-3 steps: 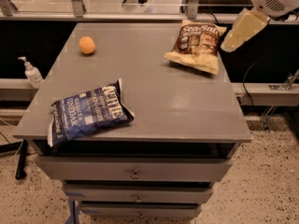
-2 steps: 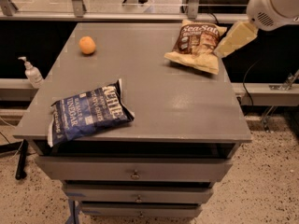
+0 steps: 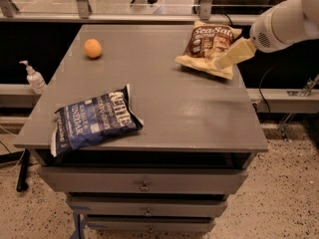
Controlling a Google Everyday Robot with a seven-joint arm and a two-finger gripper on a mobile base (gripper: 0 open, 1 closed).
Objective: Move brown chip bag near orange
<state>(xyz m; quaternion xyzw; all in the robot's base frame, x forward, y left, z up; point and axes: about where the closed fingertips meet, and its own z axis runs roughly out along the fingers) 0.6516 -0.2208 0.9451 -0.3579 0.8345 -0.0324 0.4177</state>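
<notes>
The brown chip bag (image 3: 209,48) with "Sea Salt" lettering lies at the back right of the grey table top (image 3: 164,98). The orange (image 3: 92,48) sits at the back left, far from the bag. My gripper (image 3: 225,59), cream-coloured, reaches in from the right on a white arm and hangs over the bag's right front edge, close to or touching it. The bag lies flat on the table.
A dark blue Kettle chip bag (image 3: 93,121) lies at the front left of the table. A hand-sanitizer pump bottle (image 3: 34,77) stands on a ledge left of the table. Drawers (image 3: 144,185) are below the top. A rail runs behind.
My gripper has moved left and down from beyond the table's right edge to the brown chip bag's right front edge. The bag, the orange and the blue bag have not moved.
</notes>
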